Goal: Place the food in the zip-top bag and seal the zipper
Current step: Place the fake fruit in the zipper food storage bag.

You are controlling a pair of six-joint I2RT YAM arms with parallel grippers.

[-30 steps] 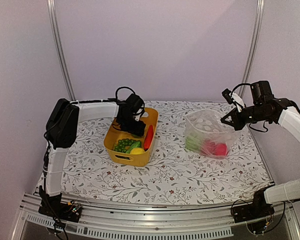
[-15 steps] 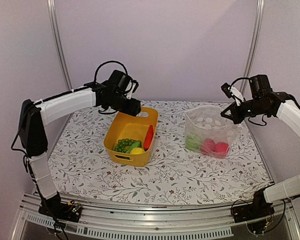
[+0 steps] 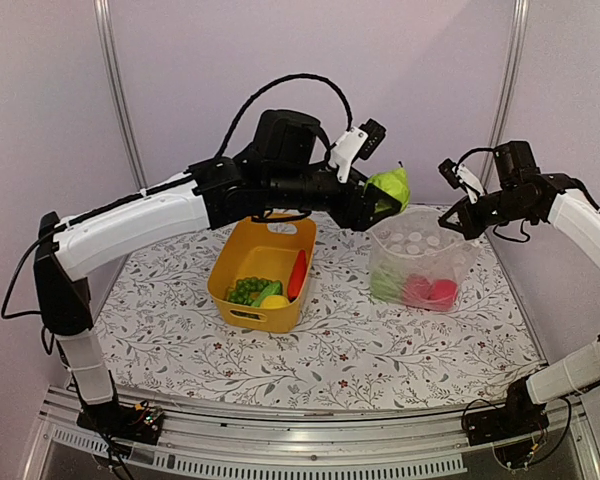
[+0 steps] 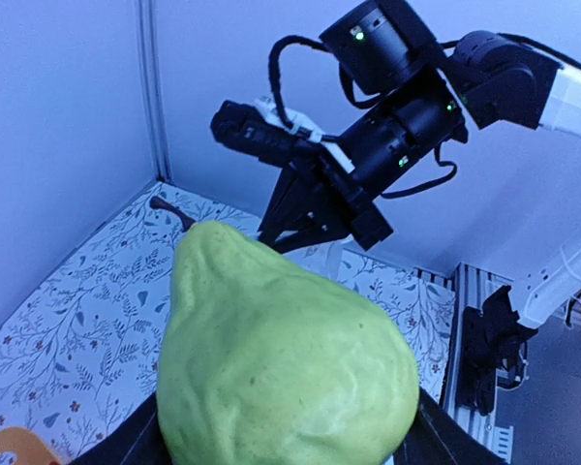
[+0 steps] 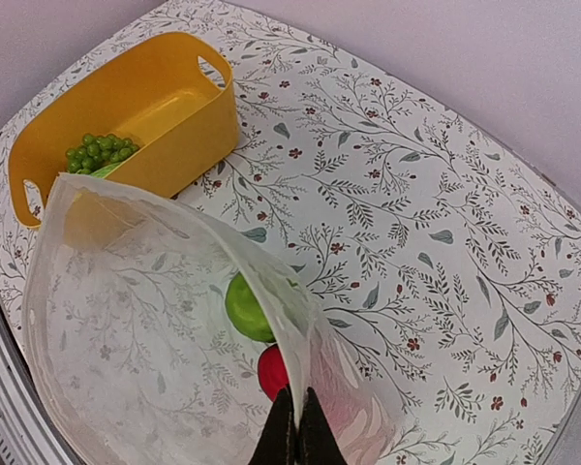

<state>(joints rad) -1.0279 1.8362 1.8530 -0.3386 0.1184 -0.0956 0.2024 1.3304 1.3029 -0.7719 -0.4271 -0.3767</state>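
My left gripper (image 3: pixel 382 200) is shut on a green toy pear (image 3: pixel 389 187), which fills the left wrist view (image 4: pixel 281 358), and holds it in the air just above the open mouth of the zip-top bag (image 3: pixel 420 262). My right gripper (image 3: pixel 459 222) is shut on the bag's top rim (image 5: pixel 292 387) and holds the mouth open. Inside the bag lie a green piece (image 5: pixel 248 308) and red pieces (image 3: pixel 430 294). The yellow basket (image 3: pixel 263 270) holds green grapes (image 3: pixel 246 289), a red chilli (image 3: pixel 298 272) and a yellow piece (image 3: pixel 274 301). The zipper strip is not distinguishable.
The floral tablecloth (image 3: pixel 340 350) covers the table. White walls and metal posts (image 3: pixel 120 100) enclose the back and sides. The left arm (image 3: pixel 160 215) stretches across above the basket.
My left arm lifted out of the basket with the green pear and swung right to above the bag. My right gripper raised the bag's rim slightly.
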